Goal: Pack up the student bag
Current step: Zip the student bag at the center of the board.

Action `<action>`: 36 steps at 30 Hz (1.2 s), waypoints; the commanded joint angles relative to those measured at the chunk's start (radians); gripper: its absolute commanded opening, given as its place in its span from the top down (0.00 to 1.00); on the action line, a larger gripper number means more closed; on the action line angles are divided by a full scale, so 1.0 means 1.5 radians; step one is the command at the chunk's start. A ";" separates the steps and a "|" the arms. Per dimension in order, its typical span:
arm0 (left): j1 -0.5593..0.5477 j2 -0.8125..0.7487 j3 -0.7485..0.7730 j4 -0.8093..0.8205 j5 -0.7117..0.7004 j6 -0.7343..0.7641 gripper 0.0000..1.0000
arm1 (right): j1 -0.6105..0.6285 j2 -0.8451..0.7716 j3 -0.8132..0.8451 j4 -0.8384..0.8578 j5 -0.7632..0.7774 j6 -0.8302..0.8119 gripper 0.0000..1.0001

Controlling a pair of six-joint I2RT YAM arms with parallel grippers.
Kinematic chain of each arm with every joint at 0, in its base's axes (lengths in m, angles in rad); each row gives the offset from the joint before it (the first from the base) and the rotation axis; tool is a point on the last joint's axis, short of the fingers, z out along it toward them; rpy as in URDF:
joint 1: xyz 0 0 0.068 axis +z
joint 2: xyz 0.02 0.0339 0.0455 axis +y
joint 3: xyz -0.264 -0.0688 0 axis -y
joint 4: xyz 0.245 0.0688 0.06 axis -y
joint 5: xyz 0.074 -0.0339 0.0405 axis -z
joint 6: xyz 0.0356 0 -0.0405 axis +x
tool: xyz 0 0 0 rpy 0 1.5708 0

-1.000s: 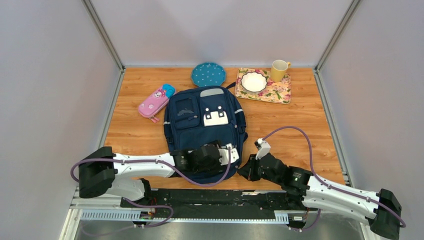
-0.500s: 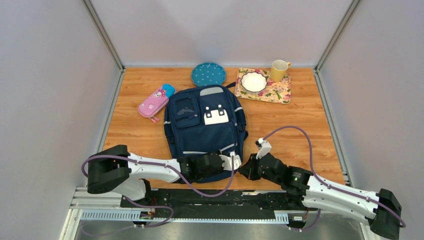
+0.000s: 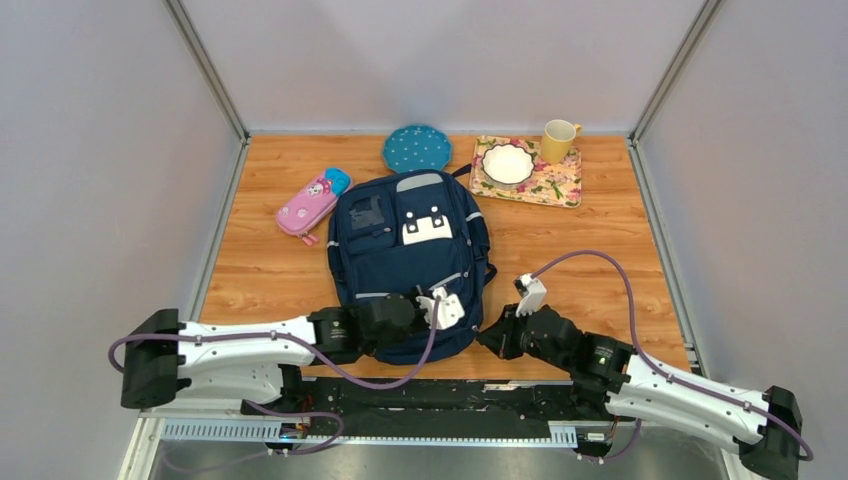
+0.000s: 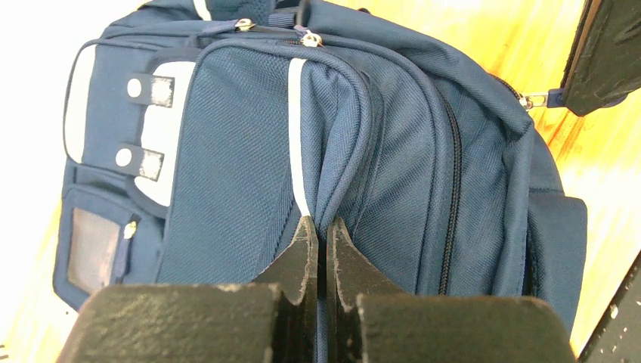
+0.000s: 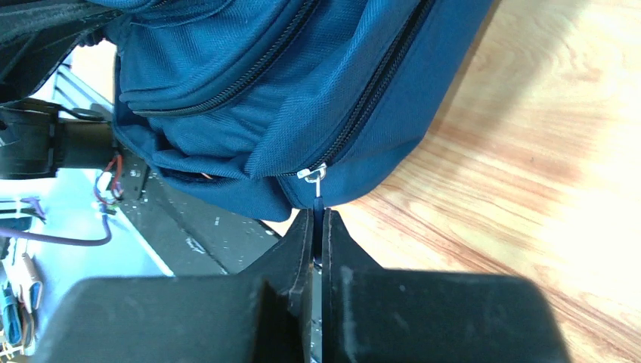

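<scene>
The student bag (image 3: 410,250), a navy backpack with a white patch, lies flat in the middle of the table, its grey top panel at the far end. My left gripper (image 3: 432,297) is over the bag's near end, shut on a fold of its front-pocket fabric (image 4: 318,227) next to a pale stripe. At the bag's near right corner my right gripper (image 3: 490,340) is shut on the blue zip pull (image 5: 317,200) of the main zipper, just below the metal slider (image 5: 311,174). That zipper looks closed along the part that shows.
A pink pencil case (image 3: 307,207) lies left of the bag. A teal plate (image 3: 416,148) is behind it. At the back right a floral tray (image 3: 560,185) carries a white bowl (image 3: 508,163), with a yellow mug (image 3: 558,140) beside it. Grey walls enclose three sides.
My left gripper has gone from open to shut, pinching the bag's fabric, and it has lifted a little. The bag's near end has bunched up slightly. The right gripper keeps its hold.
</scene>
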 commanded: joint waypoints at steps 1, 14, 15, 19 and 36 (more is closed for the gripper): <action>0.013 -0.088 0.044 -0.060 -0.007 -0.009 1.00 | 0.001 -0.022 0.045 -0.032 0.025 -0.054 1.00; 0.034 -0.241 0.030 -0.154 0.065 -0.043 1.00 | 0.000 0.035 0.069 -0.010 0.045 -0.129 1.00; 0.038 -0.249 0.033 -0.164 0.069 -0.047 1.00 | -0.001 0.040 0.070 -0.006 0.050 -0.134 1.00; 0.046 -0.266 0.048 -0.208 0.093 -0.056 1.00 | -0.012 0.048 0.073 0.028 0.050 -0.146 1.00; 0.052 -0.324 0.018 -0.208 0.087 -0.088 1.00 | -0.177 0.199 0.083 0.201 -0.036 -0.200 1.00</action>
